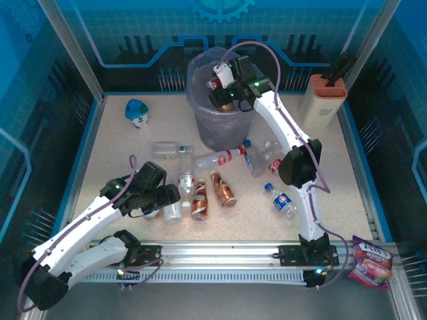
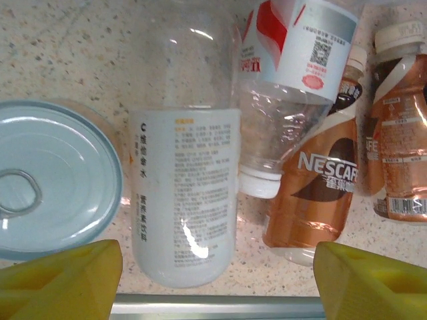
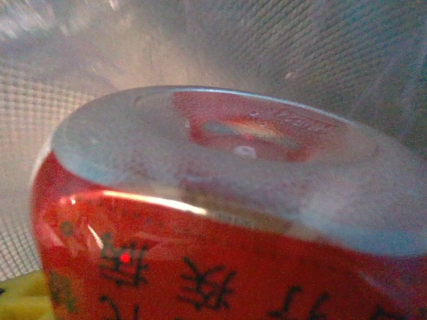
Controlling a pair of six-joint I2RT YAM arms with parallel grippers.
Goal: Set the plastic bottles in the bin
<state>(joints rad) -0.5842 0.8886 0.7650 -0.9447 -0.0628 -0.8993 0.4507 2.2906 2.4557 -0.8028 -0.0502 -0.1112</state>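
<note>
Plastic bottles [image 1: 220, 158] lie scattered across the middle of the table [image 1: 113, 153], most on their sides, in a loose band running from 8 o'clock to 4 o'clock in the top view. The bin [image 1: 207, 130] stands at 12 o'clock by the far edge, lined with a translucent bag.

The right gripper [image 1: 223, 90] hangs over the bin's mouth with a red-labelled bottle [image 1: 215, 84] at its fingers. In the right wrist view that bottle's clear base [image 3: 227, 167] sits close to the lens, with the bin's lining behind it. Whether the jaws pinch it or stand free of it cannot be told.

The left gripper [image 1: 163, 200] is low over the table at 7 o'clock, its jaws spread wide. In its wrist view the yellow fingertips [image 2: 67, 273] flank a clear bottle with a white label [image 2: 183, 193], neither visibly touching it. Just beside that bottle, at its 9 o'clock, is a tin [image 2: 53, 177] with a pale pull-ring top. At its 3 o'clock lies a white-capped bottle [image 2: 287, 87], then two copper-brown bottles [image 2: 317, 193].

A white object with a blue top [image 1: 137, 112] sits at 10 o'clock, a beige block [image 1: 323, 100] at 2 o'clock and a snack bag [image 1: 370, 261] at 5 o'clock.
</note>
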